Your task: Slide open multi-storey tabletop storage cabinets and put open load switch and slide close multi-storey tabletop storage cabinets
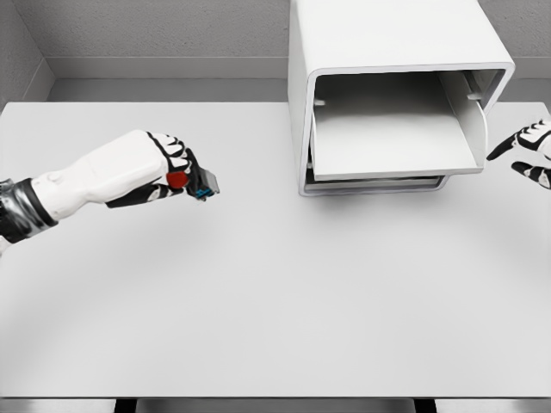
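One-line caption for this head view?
Left hand holds the load switch above the table; cabinet drawer open.

Left hand (172, 168) over the white table (258, 301), fingers curled round a small load switch (200, 183) — red knob, blue end. Storage cabinet (387, 95) at the far edge, drawer (392, 142) slid out. Right hand (532, 151) just beside it — fingers spread, holding nothing.

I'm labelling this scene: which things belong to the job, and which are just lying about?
Job:
- cabinet, drawer slid open
- load switch, held in left hand
- right hand, open beside the cabinet

Lying about:
- nothing; only the table beneath
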